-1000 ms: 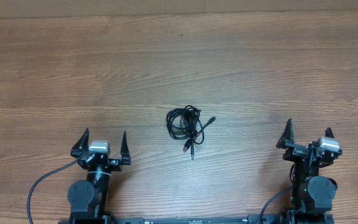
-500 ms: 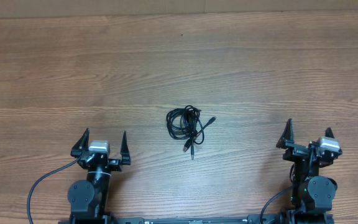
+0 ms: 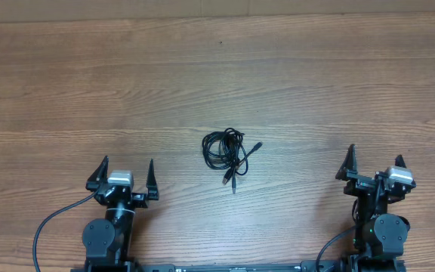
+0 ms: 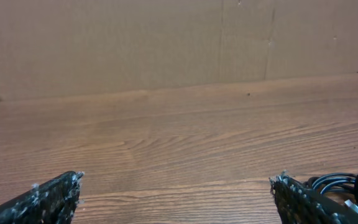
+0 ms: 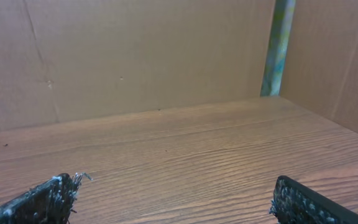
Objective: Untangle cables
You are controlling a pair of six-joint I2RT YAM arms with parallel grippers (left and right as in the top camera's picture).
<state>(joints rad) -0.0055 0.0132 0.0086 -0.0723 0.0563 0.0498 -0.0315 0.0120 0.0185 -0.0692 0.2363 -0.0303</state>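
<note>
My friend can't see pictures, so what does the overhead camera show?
A small tangled bundle of thin black cables lies in the middle of a wooden table. Near the bottom edge, the robot's left hand and right hand are open, one each side, touching nothing.

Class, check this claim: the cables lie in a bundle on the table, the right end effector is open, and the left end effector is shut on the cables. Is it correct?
Not quite. The left end effector is open and holds nothing; the overhead view shows it apart from the cables. The rest stands: the cables lie in a bundle on the table, and the right end effector is open.
</note>
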